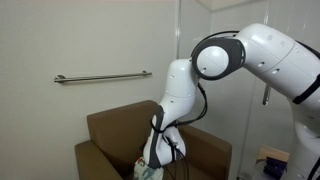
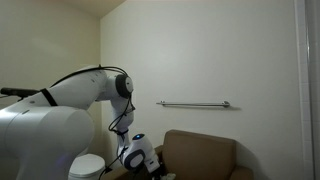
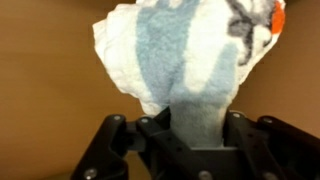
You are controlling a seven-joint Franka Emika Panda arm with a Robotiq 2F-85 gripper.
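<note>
Gripper [image 3: 196, 122] opening around a cloth [image 3: 185, 50] low over the armchair [image 1: 112, 128].

In the wrist view the fingers are opening around the cloth's near end. The white and blue-grey fabric bunches up beyond them, with an orange patch at its far corner and brown upholstery behind. In both exterior views the arm [image 1: 180, 90] bends down to the chair's seat, where the cloth shows as a pale scrap at the gripper. A rail [image 2: 193, 103] runs along the wall above the chair.
</note>
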